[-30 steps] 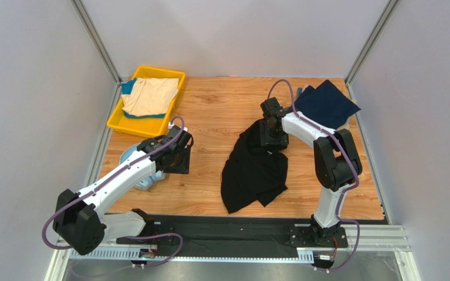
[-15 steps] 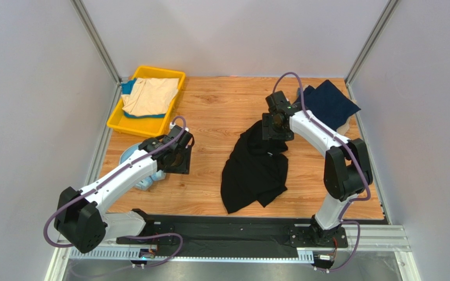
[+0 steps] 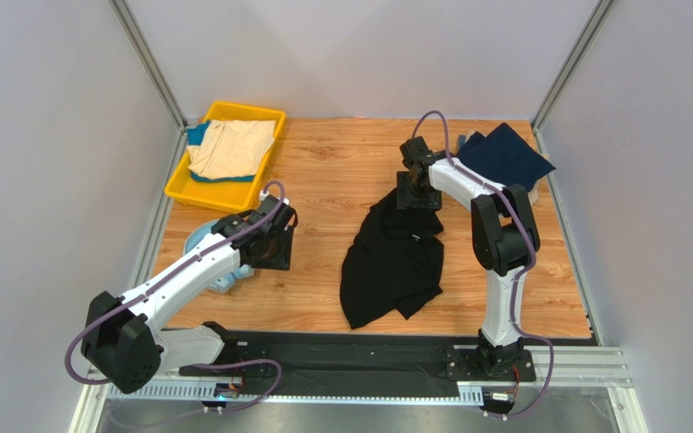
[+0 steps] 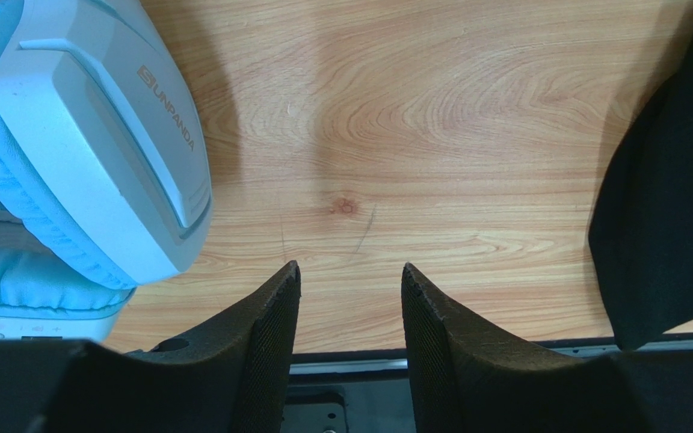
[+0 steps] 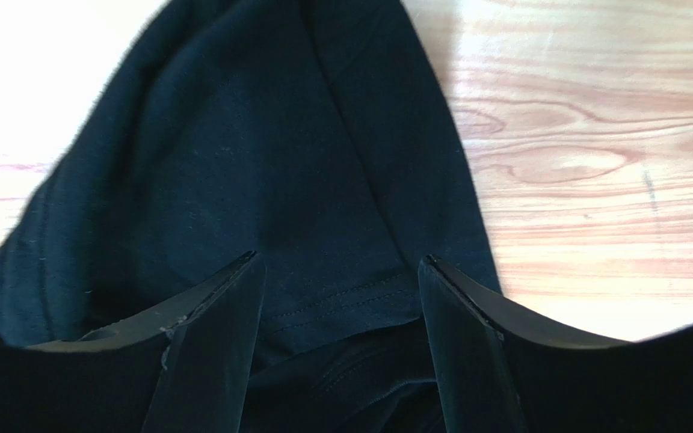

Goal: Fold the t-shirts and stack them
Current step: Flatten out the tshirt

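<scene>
T-shirts lie in three places on the wooden table (image 3: 341,162). Largest, the black t-shirt (image 3: 393,262) sprawls crumpled at mid-table, unfolded, and its outline has not changed over the last second. The navy t-shirt (image 3: 504,155) lies at the far right corner, and the beige t-shirt (image 3: 233,146) rests in the yellow tray (image 3: 183,191) at far left. The right arm has carried the right gripper (image 3: 418,194) from over the black shirt's upper part to its far edge. There the jaws stand spread and released, with cloth beneath them but nothing pinched. It seems to be seeking a hem to grasp, so folding has hardly begun. The left gripper (image 3: 275,245), also unclenched and empty, has stayed over bare wood beside the light-blue headphones (image 4: 97,135).
</scene>
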You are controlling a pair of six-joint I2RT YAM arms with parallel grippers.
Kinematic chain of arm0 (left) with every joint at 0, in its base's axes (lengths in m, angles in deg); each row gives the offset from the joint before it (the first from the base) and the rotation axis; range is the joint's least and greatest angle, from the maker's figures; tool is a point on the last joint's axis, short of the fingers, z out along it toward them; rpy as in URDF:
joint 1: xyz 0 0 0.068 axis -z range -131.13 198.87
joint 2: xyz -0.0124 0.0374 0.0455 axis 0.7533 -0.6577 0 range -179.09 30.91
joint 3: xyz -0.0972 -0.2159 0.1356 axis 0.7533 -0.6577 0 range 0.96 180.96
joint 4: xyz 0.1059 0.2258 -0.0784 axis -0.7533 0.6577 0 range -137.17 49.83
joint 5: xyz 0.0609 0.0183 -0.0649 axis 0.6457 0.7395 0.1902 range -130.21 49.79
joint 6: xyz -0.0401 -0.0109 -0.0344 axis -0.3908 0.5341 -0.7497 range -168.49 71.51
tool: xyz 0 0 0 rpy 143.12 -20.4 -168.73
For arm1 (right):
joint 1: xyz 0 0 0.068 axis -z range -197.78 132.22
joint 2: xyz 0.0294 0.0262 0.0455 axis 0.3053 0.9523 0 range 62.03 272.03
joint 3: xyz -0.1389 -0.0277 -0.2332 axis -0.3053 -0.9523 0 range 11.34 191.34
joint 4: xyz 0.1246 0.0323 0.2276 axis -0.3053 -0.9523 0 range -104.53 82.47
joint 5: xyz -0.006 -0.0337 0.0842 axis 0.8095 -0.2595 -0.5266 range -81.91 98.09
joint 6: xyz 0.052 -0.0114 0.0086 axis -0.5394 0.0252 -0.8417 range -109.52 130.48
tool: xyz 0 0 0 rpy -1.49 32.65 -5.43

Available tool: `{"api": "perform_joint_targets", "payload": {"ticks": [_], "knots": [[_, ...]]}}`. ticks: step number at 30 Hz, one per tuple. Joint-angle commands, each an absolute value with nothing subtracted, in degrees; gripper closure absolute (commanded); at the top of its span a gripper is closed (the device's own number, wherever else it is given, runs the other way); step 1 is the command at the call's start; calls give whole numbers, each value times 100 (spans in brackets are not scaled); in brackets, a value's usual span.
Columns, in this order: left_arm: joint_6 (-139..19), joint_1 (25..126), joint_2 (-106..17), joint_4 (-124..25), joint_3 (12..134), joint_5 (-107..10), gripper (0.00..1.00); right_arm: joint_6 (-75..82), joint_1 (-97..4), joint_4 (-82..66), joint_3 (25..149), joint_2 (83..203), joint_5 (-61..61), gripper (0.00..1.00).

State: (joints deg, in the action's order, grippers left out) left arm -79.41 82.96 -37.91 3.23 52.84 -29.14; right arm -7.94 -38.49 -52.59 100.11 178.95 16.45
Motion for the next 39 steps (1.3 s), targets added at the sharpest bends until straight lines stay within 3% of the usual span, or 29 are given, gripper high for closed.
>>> {"api": "perform_joint_targets", "payload": {"ticks": [1, 3, 6, 7, 9, 10, 11, 33, 35, 37, 39], "knots": [[-7917, 8289, -3650, 320, 5255, -2852, 48, -789, -3843, -5201, 9976, 17796, 1626, 32], [-7908, 8289, -3694, 311, 5273, -2870, 48, -780, -3834, -5192, 9879, 17796, 1609, 32], [-7908, 8289, -3782, 267, 5308, -2931, 48, -763, -3817, -5201, 9835, 17840, 1495, 46], [-7908, 8289, -3799, 258, 5317, -2940, 48, -771, -3799, -5201, 9835, 17883, 1477, 64], [-7908, 8289, -3826, 249, 5334, -2975, 48, -780, -3808, -5174, 9774, 17849, 1433, 81], [-7908, 8289, -3835, 241, 5326, -2976, 48, -780, -3808, -5113, 9747, 17788, 1398, 95], [-7908, 8289, -3835, 232, 5325, -2976, 48, -798, -3808, -5087, 9721, 17743, 1380, 100], [-7926, 8289, -3861, 135, 5238, -3046, 49, -764, -3808, -4717, 9633, 16504, 926, 100], [-7934, 8289, -3852, 135, 5220, -3046, 49, -736, -3808, -4796, 9659, 16608, 609, 86], [-7934, 8289, -3852, 135, 5211, -3055, 49, -701, -3808, -4805, 9633, 16670, 265, 57], [-7934, 8289, -3861, 126, 5202, -3046, 49, -701, -3843, -4805, 9598, 16706, 72, 57]]}}
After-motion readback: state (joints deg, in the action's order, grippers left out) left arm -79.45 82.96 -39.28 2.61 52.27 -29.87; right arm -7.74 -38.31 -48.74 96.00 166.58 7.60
